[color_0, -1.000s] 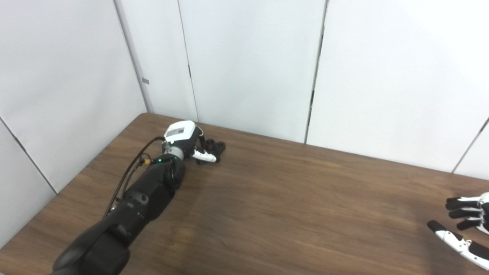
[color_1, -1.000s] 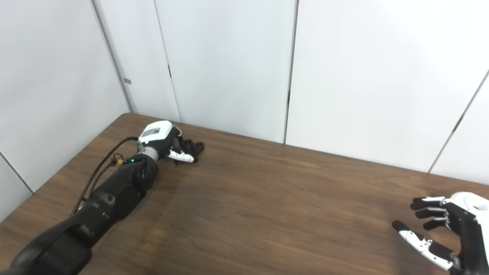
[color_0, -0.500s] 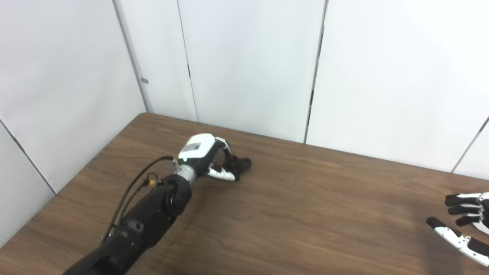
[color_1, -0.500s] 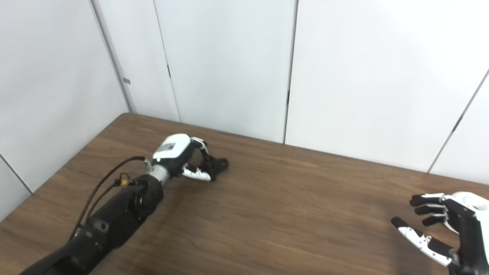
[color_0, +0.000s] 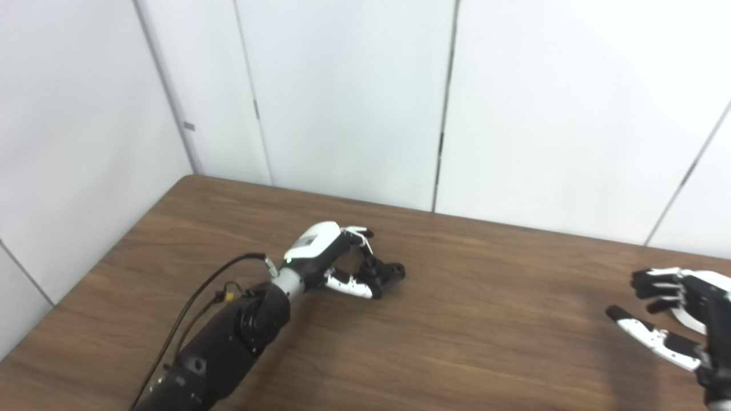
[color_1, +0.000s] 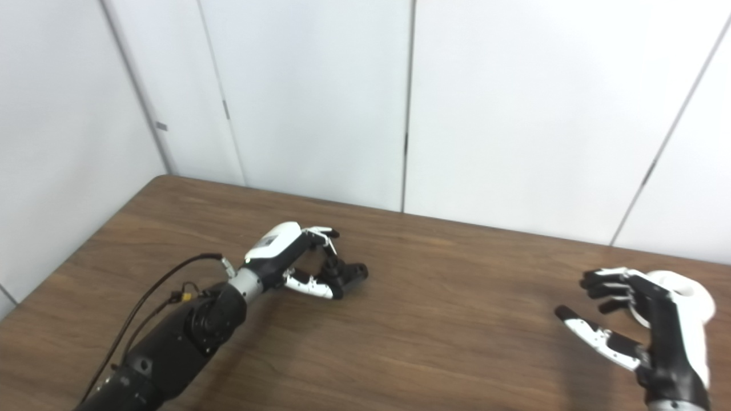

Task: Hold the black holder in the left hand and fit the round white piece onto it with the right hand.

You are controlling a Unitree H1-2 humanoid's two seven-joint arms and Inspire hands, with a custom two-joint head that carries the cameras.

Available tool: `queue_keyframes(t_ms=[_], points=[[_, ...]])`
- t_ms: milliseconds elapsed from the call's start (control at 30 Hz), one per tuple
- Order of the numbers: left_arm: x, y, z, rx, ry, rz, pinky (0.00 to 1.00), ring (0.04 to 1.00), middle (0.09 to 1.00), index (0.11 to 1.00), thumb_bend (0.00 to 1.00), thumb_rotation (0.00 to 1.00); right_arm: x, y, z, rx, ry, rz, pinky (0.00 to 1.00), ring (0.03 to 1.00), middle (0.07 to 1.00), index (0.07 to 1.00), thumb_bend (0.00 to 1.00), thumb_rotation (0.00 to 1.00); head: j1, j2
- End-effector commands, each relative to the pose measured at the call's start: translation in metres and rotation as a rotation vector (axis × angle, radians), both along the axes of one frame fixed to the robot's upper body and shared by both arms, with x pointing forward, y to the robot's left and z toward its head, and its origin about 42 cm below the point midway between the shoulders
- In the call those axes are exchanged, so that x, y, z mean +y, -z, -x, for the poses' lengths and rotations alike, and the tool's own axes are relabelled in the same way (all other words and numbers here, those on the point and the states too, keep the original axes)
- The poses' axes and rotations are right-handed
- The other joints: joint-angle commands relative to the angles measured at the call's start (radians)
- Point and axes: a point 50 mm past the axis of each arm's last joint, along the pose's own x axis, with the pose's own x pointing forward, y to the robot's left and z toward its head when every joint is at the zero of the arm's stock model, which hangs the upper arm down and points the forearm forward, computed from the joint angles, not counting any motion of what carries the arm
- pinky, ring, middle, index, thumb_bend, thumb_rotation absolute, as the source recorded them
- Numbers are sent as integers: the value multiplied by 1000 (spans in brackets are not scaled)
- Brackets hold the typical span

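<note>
Dark brown wood-grain table [color_0: 457, 319], white panelled walls [color_0: 342, 103] behind it. No containers are in view.

Left hand [color_0: 331, 260]: white-backed, with black and white fingers, curled round the small black plastic holder [color_0: 384, 273]. Thumb under the near side of it, fingers [color_0: 360, 233] arched over the top. The far end of the holder sticks out past the fingertips toward the table's middle. Whether the holder touches the table or is just above it cannot be told; a faint shadow lies under the hand. A black cable [color_0: 194, 297] with a small yellow connector runs along the black forearm.

Right hand [color_1: 639, 319]: at the right edge of the table, fingers spread and bent, thumb held apart, gripping nothing. A white rounded shape shows just behind its fingers in the left eye view [color_0: 682, 322]; I cannot tell whether it is the round white piece or part of the hand.

Versus one second ago: the left hand with the holder has come from the far left corner toward the table's middle. The whole picture has also slid, so the camera turned too. The right hand stays at the right edge with its fingers just as spread.

Writing: a grey label on the back of the left hand, too small to read.
</note>
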Motion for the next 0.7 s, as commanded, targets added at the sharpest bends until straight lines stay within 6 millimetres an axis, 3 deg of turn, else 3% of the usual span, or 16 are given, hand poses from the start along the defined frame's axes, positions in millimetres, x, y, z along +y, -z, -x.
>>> queue_keyframes(t_ms=[0, 200, 467, 667], points=[[-39, 23, 10, 72, 156, 27, 755, 868, 862, 491, 523, 71, -2, -17, -8, -90, -27, 24, 455, 558, 625, 496, 498, 134, -8, 3], [-81, 49, 19, 117, 278, 66, 777, 862, 851, 491, 522, 74, -6, -8, -11, -100, -40, 21, 473, 570, 632, 497, 499, 144, -47, 13], [-120, 66, 31, 147, 402, 70, 751, 892, 858, 491, 522, 74, -9, -8, -13, -125, -43, 34, 473, 569, 634, 498, 499, 152, -83, 28], [-139, 75, 39, 95, 489, -118, 689, 869, 841, 489, 521, 77, -5, -11, -12, -140, -46, 34, 468, 568, 638, 498, 498, 151, -109, 39]])
